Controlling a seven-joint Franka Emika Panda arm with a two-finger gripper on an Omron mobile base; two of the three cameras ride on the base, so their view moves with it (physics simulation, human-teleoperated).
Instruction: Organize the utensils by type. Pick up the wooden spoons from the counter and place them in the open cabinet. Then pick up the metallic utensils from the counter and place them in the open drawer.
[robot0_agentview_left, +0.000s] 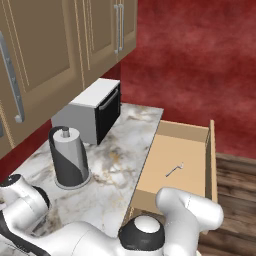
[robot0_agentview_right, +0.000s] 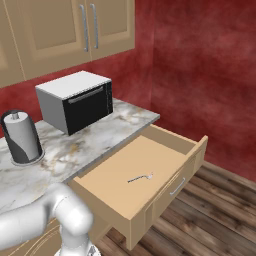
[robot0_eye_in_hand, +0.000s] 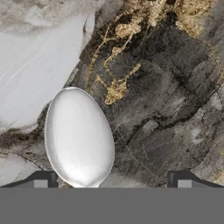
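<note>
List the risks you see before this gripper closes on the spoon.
The metal spoon's bowl lies nearer the left fingertip than the right; the open gripper looks off-centre, so closing may nudge it across the counter rather than grip it.

The smooth, rounded bowl may slip from the pads.

The open drawer already holds a small metal utensil; dropping the spoon there might knock it.

Red walls (robot0_agentview_right: 200, 75), dark plank floor (robot0_agentview_right: 215, 220)

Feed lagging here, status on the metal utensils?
Jaws open over metal spoon lying on counter. One small metal piece already in open drawer. Nothing in the way.
</note>
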